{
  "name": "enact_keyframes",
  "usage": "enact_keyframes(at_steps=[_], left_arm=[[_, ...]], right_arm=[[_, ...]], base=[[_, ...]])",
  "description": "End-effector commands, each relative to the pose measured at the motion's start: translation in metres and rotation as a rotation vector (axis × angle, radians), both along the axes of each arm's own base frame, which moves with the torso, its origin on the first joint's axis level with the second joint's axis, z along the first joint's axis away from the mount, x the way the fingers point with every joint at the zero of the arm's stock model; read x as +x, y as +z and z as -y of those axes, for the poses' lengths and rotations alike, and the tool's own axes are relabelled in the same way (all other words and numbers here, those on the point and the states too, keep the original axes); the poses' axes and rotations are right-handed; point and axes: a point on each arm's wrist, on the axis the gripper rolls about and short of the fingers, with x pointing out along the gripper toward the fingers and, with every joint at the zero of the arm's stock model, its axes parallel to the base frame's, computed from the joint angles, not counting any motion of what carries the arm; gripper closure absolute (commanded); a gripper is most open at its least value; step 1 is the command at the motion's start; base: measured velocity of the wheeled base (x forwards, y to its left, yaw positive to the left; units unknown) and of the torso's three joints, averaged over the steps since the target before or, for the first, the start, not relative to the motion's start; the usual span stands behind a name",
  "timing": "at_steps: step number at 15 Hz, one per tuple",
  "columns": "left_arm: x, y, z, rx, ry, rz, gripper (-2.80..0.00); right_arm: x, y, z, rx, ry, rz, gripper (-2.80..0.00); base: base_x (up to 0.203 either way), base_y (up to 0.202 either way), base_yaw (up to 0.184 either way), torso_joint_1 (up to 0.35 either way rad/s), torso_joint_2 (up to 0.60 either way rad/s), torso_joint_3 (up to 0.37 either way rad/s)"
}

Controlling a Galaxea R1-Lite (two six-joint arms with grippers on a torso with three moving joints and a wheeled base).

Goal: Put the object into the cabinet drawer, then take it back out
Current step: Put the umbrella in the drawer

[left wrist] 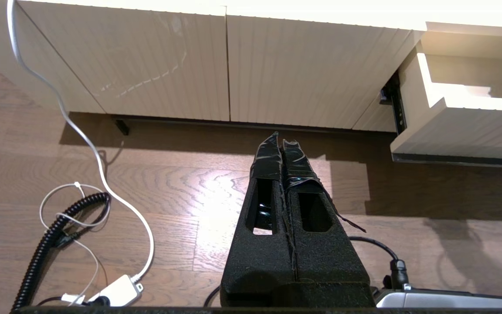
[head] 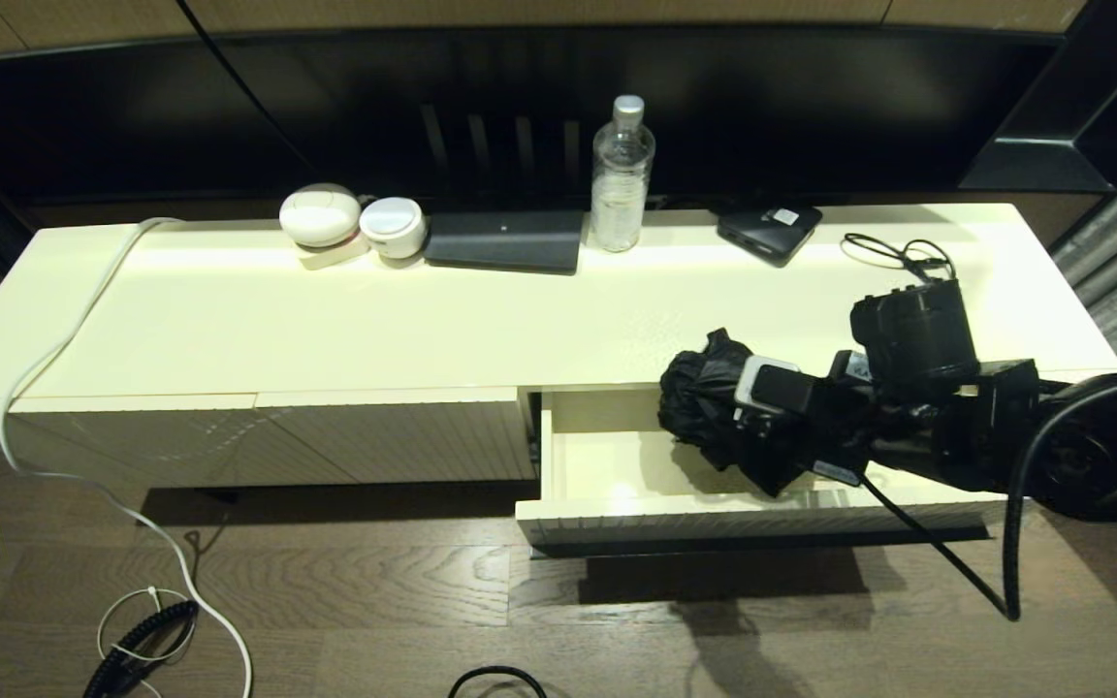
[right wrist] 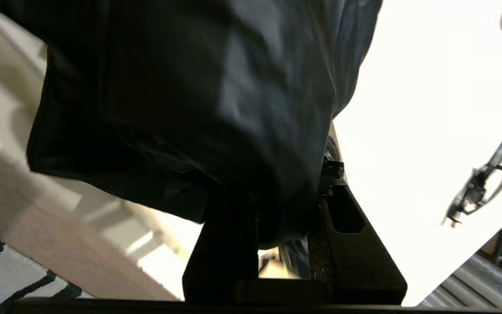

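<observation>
My right pincer [head: 748, 407] was clamped on the umbrella [head: 704, 397], holding the bundle of wrinkled black fabric in the air above the open drawer [head: 617, 465], at the level of the cabinet's front edge. The drawer stood pulled out from the right part of the cabinet, its ribbed front [head: 694, 528] facing the wooden floor [head: 374, 601]. In my right wrist view the umbrella [right wrist: 190, 109] filled most of the sight, pinched between my two fingers [right wrist: 355, 244]. My left pincer [left wrist: 282, 148] hung low over the floor in front of the ribbed door panels [left wrist: 190, 65], its taped fingers pressed together with nothing between them; the drawer [left wrist: 464, 131] showed off to one side there.

On top of the cabinet [head: 423, 320], along the back, stood a clear water bottle [head: 622, 174], two round white gadgets [head: 350, 221], a flat dark slab [head: 505, 240], a small black box with a white sticker [head: 770, 231] and a thin coil of black cable [head: 898, 254]. A white cord [head: 83, 388] ran off the cabinet's left end down to the floor.
</observation>
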Motion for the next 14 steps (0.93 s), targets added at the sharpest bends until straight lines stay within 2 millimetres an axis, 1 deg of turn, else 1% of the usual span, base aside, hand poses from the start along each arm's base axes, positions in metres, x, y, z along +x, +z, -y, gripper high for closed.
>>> enact_keyframes(at_steps=[1, 3, 6, 9, 11, 13, 14], left_arm=[[0.0, 0.0, 0.0, -0.001, 0.001, 0.002, 0.0], [0.0, 0.0, 0.0, -0.001, 0.001, 0.002, 0.0], [0.0, 0.0, 0.0, -0.001, 0.001, 0.002, 0.0], [0.0, 0.0, 0.0, -0.001, 0.001, 0.002, 0.0], [0.0, 0.0, 0.0, -0.001, 0.001, 0.002, 0.0], [0.0, 0.0, 0.0, -0.001, 0.001, 0.002, 0.0], [0.0, 0.0, 0.0, -0.001, 0.001, 0.002, 0.0]], right_arm=[[0.02, -0.023, 0.0, -0.027, -0.023, -0.05, 0.0], [0.028, -0.03, 0.006, -0.029, -0.04, -0.063, 0.0], [0.036, -0.033, 0.014, -0.034, -0.063, -0.061, 0.0], [0.035, -0.032, 0.022, -0.035, -0.079, -0.06, 0.0], [0.028, -0.032, 0.024, -0.049, -0.052, -0.073, 0.0], [0.028, -0.03, 0.024, -0.047, -0.043, -0.067, 0.0], [0.028, -0.032, 0.024, -0.047, -0.044, -0.073, 0.0]], base=[[0.0, 0.0, 0.0, 0.0, 0.0, 0.0], [0.0, 0.0, 0.0, 0.0, 0.0, 0.0], [0.0, 0.0, 0.0, 0.0, 0.0, 0.0], [0.0, 0.0, 0.0, 0.0, 0.0, 0.0], [0.0, 0.0, 0.0, 0.0, 0.0, 0.0], [0.0, 0.0, 0.0, 0.0, 0.0, 0.0], [0.0, 0.0, 0.0, 0.0, 0.0, 0.0]])
